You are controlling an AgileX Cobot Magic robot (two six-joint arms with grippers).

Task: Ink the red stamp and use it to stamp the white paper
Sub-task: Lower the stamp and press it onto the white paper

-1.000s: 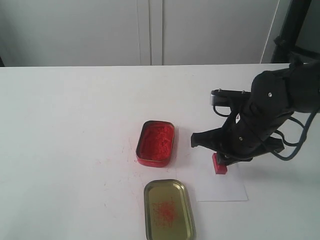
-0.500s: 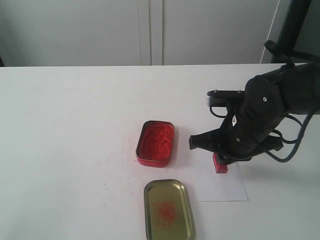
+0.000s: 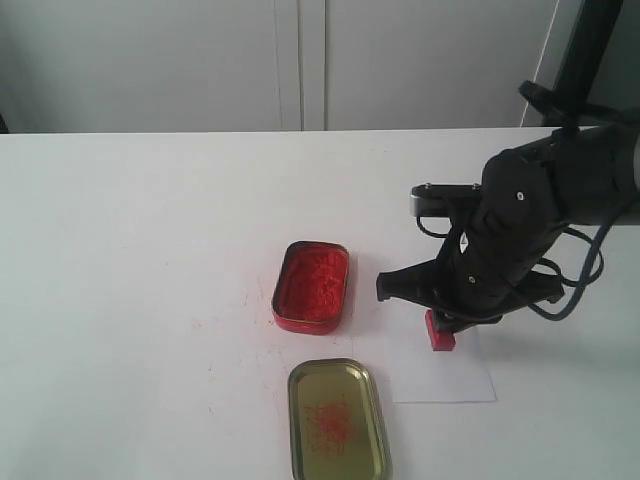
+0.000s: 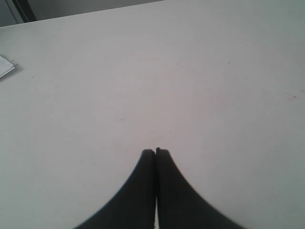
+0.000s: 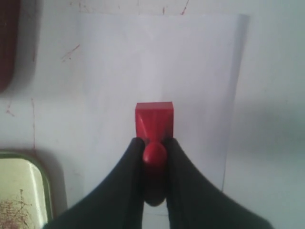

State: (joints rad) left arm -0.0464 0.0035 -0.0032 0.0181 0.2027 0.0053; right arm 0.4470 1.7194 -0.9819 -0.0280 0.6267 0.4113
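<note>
the pressing step is in hand
the right gripper [image 5: 154, 143] is closed narrowly on the stubby handle of the small red plastic stamp [image 5: 154, 117], whose square base sits over the thin white paper sheet [image 5: 195, 71]; contact is unclear. next, i judge, a firm straight press, then a clean lift.

We see a bright red stamp [image 5: 154, 117] in the black right claw [image 5: 154, 143], against plain white paper [image 5: 190, 71]. Beside that claw, a red tin [image 3: 312, 285] holds red paste, and a gold-green lid [image 3: 338, 420] carries red speckles. The worktop [image 3: 150, 250] is white with faint red flecks. The left claw [image 4: 155, 152] is black.
</note>
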